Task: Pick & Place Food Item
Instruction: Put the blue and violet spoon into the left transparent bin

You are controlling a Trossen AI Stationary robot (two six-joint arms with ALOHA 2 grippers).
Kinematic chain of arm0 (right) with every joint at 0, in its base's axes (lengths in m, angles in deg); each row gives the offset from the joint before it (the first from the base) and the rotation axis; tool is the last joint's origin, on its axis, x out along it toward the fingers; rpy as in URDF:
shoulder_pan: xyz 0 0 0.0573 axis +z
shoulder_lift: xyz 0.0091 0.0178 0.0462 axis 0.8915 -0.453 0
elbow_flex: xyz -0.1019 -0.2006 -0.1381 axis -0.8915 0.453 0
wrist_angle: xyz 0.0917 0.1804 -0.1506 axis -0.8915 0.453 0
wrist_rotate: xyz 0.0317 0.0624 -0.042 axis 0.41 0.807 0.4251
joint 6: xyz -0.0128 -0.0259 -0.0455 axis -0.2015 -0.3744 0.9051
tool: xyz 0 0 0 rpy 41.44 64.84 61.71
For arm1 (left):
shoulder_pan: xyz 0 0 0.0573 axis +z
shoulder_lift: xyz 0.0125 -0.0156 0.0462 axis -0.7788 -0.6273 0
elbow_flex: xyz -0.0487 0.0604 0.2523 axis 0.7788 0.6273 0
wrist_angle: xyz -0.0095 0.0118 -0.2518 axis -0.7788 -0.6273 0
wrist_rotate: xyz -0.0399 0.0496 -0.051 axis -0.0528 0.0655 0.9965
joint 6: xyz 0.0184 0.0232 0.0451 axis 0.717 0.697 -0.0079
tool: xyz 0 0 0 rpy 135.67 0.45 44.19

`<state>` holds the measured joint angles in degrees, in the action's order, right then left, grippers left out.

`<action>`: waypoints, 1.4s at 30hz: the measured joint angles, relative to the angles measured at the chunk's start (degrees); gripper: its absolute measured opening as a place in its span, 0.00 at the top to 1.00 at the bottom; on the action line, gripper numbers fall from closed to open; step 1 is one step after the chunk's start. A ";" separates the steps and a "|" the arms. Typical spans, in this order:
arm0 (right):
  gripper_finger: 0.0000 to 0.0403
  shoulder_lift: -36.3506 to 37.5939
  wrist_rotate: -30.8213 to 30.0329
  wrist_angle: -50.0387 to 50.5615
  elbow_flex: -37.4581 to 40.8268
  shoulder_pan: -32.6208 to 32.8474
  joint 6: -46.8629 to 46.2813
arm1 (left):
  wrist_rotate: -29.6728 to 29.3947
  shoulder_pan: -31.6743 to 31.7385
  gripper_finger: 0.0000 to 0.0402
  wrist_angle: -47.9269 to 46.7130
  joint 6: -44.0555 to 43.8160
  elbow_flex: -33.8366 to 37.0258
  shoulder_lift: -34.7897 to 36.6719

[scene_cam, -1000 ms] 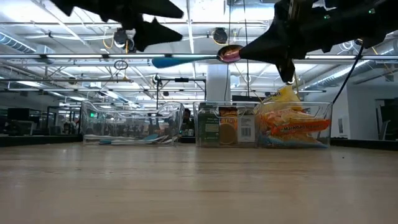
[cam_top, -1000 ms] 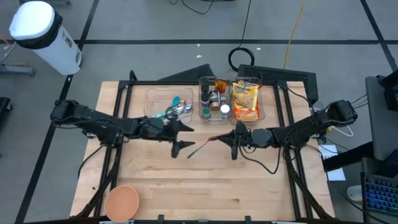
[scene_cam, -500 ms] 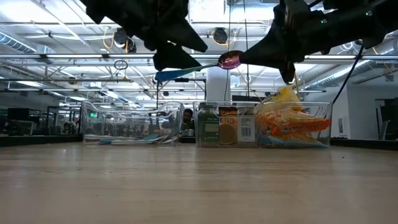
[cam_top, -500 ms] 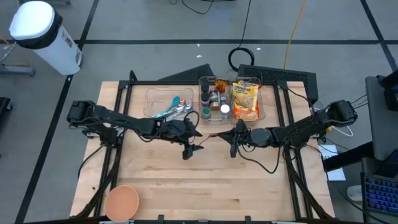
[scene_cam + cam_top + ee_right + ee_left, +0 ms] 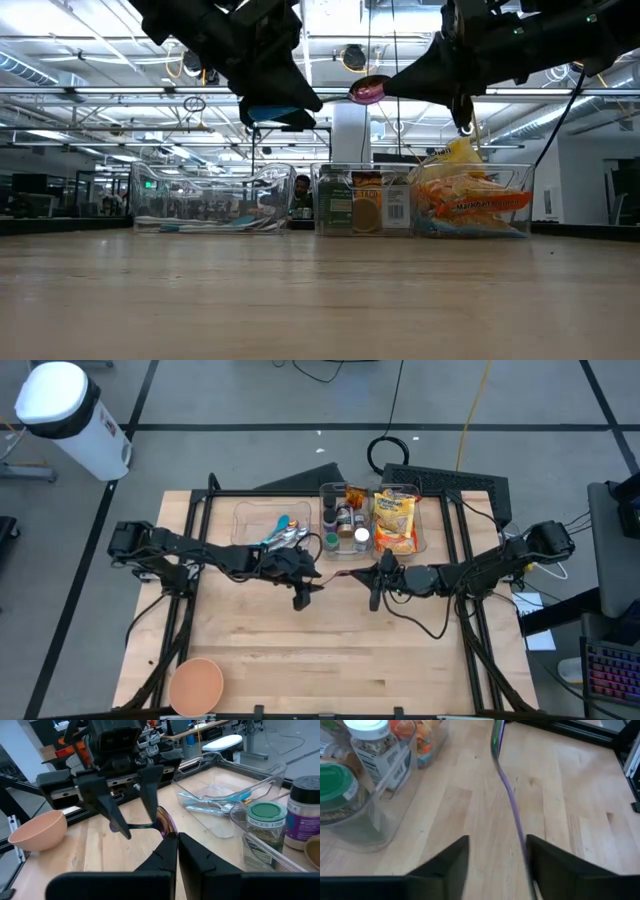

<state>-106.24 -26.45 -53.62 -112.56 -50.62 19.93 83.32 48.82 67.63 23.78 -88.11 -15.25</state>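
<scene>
Mid-frame above wooden table [image 5: 330, 650], right gripper [image 5: 374, 586] clamped on purple-bowled spoon [image 5: 368, 91], left gripper [image 5: 304, 592] fingers straddling its handle, grip unclear.

Bare table [image 5: 330, 650] lies open before the claws; bins [image 5: 372, 518] block behind.

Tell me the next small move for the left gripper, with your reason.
Probably finish closing the left gripper on the spoon's handle. The right gripper holds the bowl end in mid-air, and the left fingers straddle the handle but still show a gap.
</scene>
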 joint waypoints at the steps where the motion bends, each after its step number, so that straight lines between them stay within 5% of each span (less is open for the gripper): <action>1: 1.00 0.00 -0.02 0.02 0.00 0.00 0.00 | 0.00 0.14 0.54 0.06 -0.02 0.00 0.00; 9: 1.00 0.00 -0.37 0.11 0.00 0.00 0.00 | 0.84 1.46 0.97 -0.05 1.75 0.04 0.46; 14: 0.94 -0.02 0.28 -1.27 0.00 0.02 2.35 | -1.22 1.72 0.97 -2.97 6.04 0.04 3.43; 24: 0.60 0.02 1.84 -3.75 0.00 1.96 4.98 | -13.79 6.40 0.98 -18.94 13.13 0.17 17.19; 30: 0.51 0.02 1.79 -3.85 0.00 1.97 5.68 | -9.78 16.32 0.99 -20.27 14.39 5.01 19.37; 42: 0.53 0.02 1.81 -3.82 0.02 1.92 6.10 | -2.00 29.06 0.98 -12.18 9.12 16.57 19.17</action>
<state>-106.22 -24.64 -57.44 -112.55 -48.69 26.02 81.32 77.88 55.46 32.90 -71.54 3.92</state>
